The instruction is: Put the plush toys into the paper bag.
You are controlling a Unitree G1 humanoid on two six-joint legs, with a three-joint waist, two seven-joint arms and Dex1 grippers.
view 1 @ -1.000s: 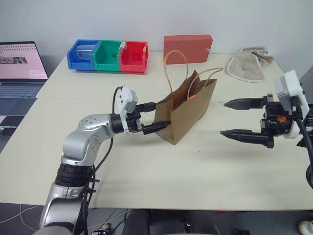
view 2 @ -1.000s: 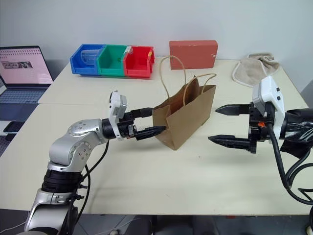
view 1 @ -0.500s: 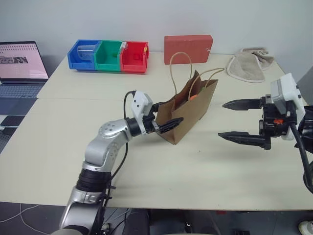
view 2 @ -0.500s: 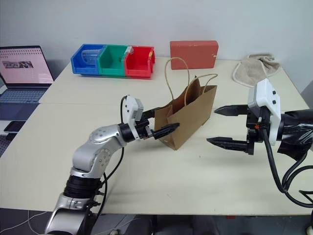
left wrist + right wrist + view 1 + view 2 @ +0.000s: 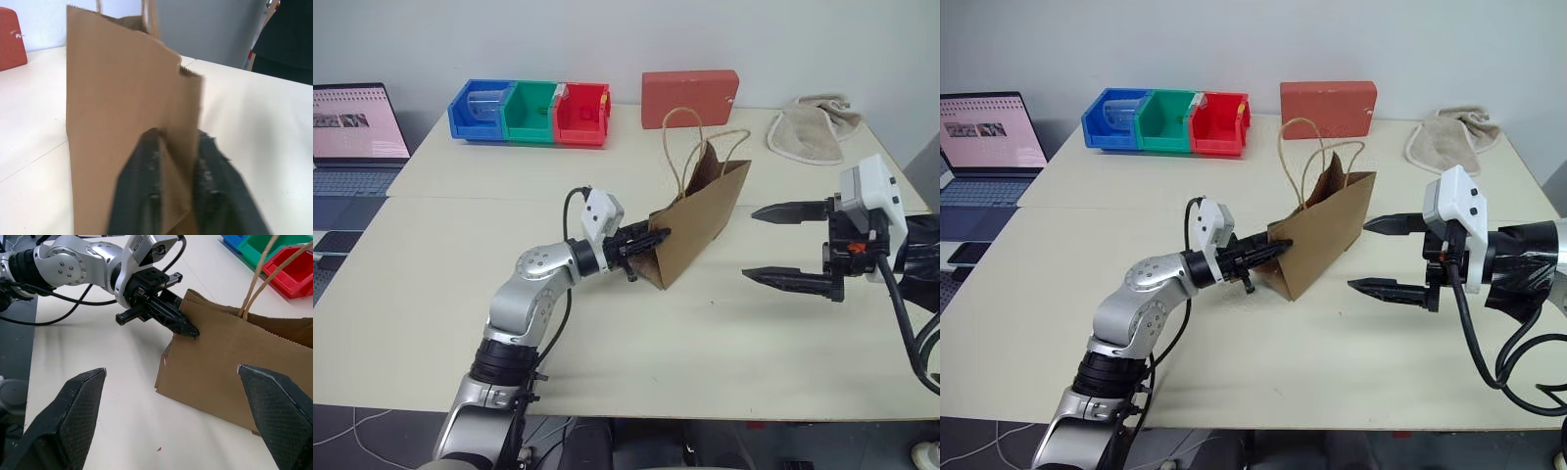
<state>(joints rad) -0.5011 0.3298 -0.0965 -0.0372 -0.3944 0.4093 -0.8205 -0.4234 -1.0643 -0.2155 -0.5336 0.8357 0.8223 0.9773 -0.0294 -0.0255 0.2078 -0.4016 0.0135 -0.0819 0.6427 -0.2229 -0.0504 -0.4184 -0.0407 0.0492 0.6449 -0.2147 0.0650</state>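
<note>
The brown paper bag [image 5: 700, 220] stands upright mid-table, its two loop handles [image 5: 690, 137] sticking up. My left gripper [image 5: 651, 237] is shut on the bag's near side edge, and the left wrist view shows the paper [image 5: 122, 98] pinched between its two fingers. My right gripper [image 5: 751, 245] hovers open just right of the bag, not touching it, jaws wide and pointing at its side. In the right wrist view the bag [image 5: 230, 367] sits between those spread fingers. The plush toys are hidden.
Blue, green and red bins [image 5: 530, 111] line the far left of the table. A red box [image 5: 689, 96] stands behind the bag and a beige cloth [image 5: 813, 127] lies far right. A laptop [image 5: 352, 127] sits off the left edge.
My left gripper moved right to the bag's edge and shut on it. The bag's mouth narrowed and its handles came closer together. The right gripper stayed open and almost still.
</note>
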